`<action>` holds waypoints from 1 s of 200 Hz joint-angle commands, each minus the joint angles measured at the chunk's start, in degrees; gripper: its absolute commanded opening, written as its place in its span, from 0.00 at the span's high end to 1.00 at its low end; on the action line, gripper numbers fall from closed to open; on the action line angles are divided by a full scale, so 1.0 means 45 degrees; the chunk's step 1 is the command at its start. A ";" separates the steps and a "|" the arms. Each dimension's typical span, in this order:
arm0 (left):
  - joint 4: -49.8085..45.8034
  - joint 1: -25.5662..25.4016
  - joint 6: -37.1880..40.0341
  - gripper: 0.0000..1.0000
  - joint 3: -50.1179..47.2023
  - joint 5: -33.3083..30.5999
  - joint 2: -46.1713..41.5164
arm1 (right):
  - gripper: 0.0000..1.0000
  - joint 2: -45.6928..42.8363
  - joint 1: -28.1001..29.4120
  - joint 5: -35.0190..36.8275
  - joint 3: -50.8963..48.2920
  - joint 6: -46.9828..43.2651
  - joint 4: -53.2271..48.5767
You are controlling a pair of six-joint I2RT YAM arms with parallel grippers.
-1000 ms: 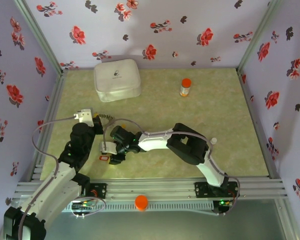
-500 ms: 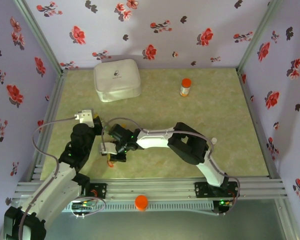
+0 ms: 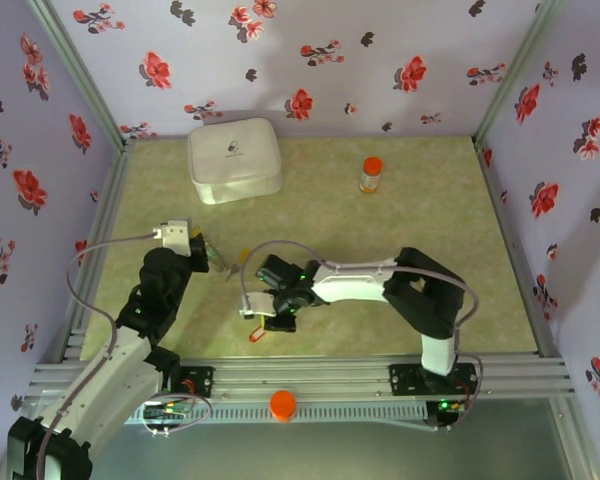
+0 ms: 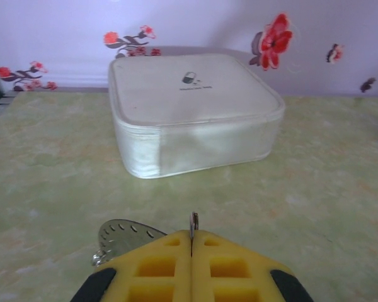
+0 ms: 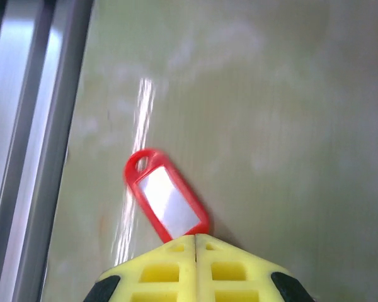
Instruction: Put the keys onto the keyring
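Clamping down on both sides, I have something in each grip. My right gripper (image 5: 195,238) is pressed fully together on the lower corner of the red key tag (image 5: 167,200), which sticks out ahead of the fingertips over the green table (image 5: 290,94), near the metal front rail (image 5: 31,126). A silver streak (image 5: 138,132) beside the tag is too blurred to identify. My left gripper (image 4: 193,242) is likewise closed tight, pinching the keyring (image 4: 123,234). A thin metal edge stands up between the pads, and the dotted grey band curves out to the left. Ahead sits a white zipped case (image 4: 189,113) against the flowered wall (image 4: 63,25); an orange-capped bottle (image 3: 370,174) stands well apart to its right.
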 commanded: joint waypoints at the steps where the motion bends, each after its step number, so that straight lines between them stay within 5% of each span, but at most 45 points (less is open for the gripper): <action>1: 0.1179 -0.0080 0.0395 1.00 0.0075 0.1631 0.0194 | 1.00 -0.1241 -0.0436 0.0995 -0.1131 0.1860 -0.0435; 58: 0.3723 -0.1919 0.1201 1.00 0.0007 0.3298 0.1724 | 1.00 -0.5176 -0.0815 0.2895 -0.3988 0.7508 -0.0639; 93: 0.4340 -0.2577 0.2233 1.00 0.0341 0.5162 0.2912 | 1.00 -0.5741 -0.0961 0.3933 -0.4258 1.0541 -0.1286; 143: 0.4307 -0.3035 0.2899 1.00 0.0787 0.6904 0.3772 | 1.00 -0.4719 -0.1538 0.4068 -0.3363 1.1618 -0.3951; 200: 0.4216 -0.3405 0.3249 1.00 0.0915 0.7121 0.4416 | 1.00 -0.4907 -0.2182 0.3511 -0.3772 1.2010 -0.3574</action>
